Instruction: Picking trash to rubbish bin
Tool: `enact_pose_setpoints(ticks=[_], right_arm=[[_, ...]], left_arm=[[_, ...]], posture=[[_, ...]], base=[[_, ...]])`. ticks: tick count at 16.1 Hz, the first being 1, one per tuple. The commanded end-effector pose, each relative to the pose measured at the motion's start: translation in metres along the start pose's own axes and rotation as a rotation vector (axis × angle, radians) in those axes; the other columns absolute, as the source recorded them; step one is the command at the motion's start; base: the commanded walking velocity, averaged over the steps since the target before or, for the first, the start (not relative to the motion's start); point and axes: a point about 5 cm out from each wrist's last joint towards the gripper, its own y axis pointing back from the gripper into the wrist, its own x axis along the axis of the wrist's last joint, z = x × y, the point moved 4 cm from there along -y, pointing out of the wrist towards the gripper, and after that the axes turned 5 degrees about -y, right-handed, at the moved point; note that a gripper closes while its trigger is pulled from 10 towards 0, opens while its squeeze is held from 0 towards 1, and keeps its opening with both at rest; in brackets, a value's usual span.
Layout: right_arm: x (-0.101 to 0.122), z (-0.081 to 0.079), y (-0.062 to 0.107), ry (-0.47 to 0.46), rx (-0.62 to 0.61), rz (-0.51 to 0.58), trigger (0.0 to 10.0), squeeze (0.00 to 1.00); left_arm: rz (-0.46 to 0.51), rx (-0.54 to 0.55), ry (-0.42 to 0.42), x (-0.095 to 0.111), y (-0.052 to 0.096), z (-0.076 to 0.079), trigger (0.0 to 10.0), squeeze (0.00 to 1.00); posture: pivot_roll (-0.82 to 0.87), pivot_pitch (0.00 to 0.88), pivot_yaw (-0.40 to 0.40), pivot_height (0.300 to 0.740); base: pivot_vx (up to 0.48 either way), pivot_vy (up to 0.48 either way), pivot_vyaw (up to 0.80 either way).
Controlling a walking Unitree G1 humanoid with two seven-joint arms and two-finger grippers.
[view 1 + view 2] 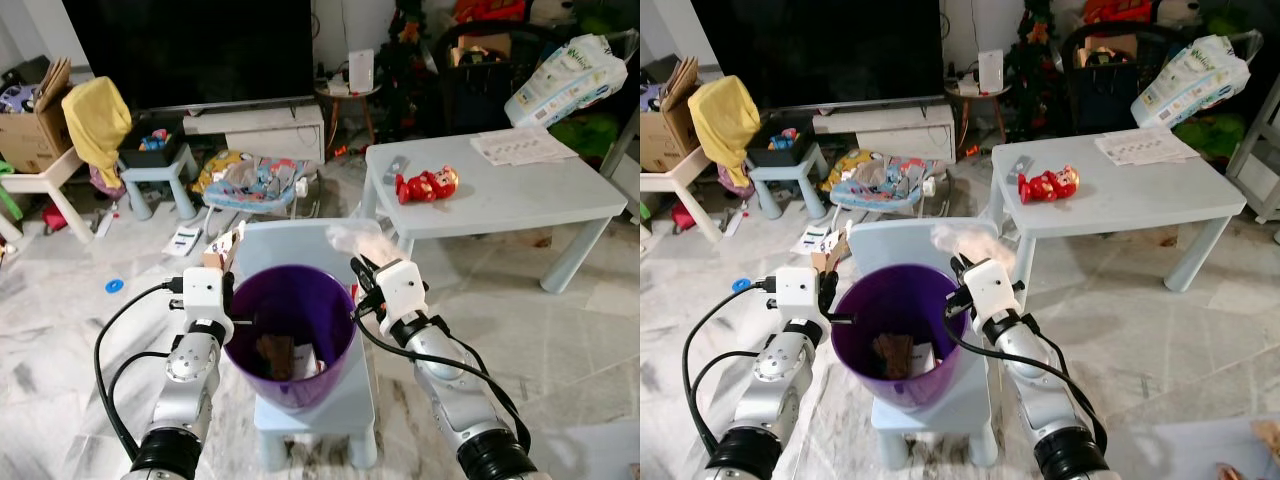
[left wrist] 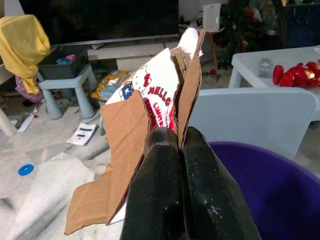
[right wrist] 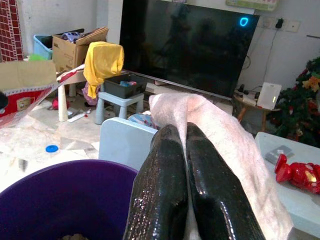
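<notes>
Torn cardboard box (image 2: 145,125) clamped in left end effector (image 1: 226,268), fingers (image 2: 160,190) pressed together on it. Print on white face: Hello Kitty figure, red "HELLO" partly readable, rest cut off by tear. Long axis approx. upright, leaning slightly; torn flaps fanned up and away from fingers, brown inner side showing. Held just left of purple bin (image 1: 290,335), at rim level.

Right end effector (image 1: 360,272) pinched shut on crumpled pale pink plastic wrap (image 3: 220,135); wrap bunched above fingers, draped forward past fingertips, sitting just beyond right rim of bin. No writing legible on it.

Bin upright on seat of small pale blue chair (image 1: 300,245), chair back on far side. Inside bin: brown scrap (image 1: 272,352) and some white paper near bottom.

Right of chair: white tabletop (image 1: 500,195) w/ red toy figure (image 1: 428,185) lying on side, printed sheet (image 1: 522,146) at far edge, text too small to read. Far left: yellow cloth (image 1: 97,115) hung over furniture, cardboard carton (image 1: 35,125) beside it. Big dark TV (image 1: 190,50) across far wall. Blue disc (image 1: 114,286) on marble floor, left.
</notes>
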Motion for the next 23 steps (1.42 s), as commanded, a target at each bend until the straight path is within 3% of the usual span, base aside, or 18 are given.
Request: enact_pose_setpoints(ticks=[1, 11, 15, 23], right_arm=[[0.004, -0.002, -0.001, 0.016, 0.013, 0.016, 0.0, 0.0], [-0.001, 0.004, 0.004, 0.028, -0.004, 0.013, 0.0, 0.0], [-0.003, 0.011, 0.008, 0.038, -0.022, 0.005, 0.0, 0.0], [0.005, 0.022, 0.005, 0.053, -0.023, 0.022, 0.0, 0.0]], left_arm=[[0.009, 0.001, -0.009, 0.002, -0.002, 0.0, 10.0, 0.0], [0.003, 0.002, -0.012, -0.001, 0.0, -0.003, 10.0, 0.0], [0.02, -0.017, 0.0, -0.004, 0.008, -0.004, 10.0, 0.0], [-0.001, -0.019, 0.02, -0.004, 0.007, -0.001, 10.0, 0.0]], posture=[[-0.05, 0.0, 0.027, 0.74], [-0.05, 0.0, 0.03, 0.74], [-0.04, 0.001, 0.027, 0.74], [-0.04, 0.007, 0.029, 0.74]], base=[[0.416, 0.0, 0.0], [0.418, 0.0, 0.0], [0.0, 0.0, 0.0], [0.0, 0.0, 0.0]])
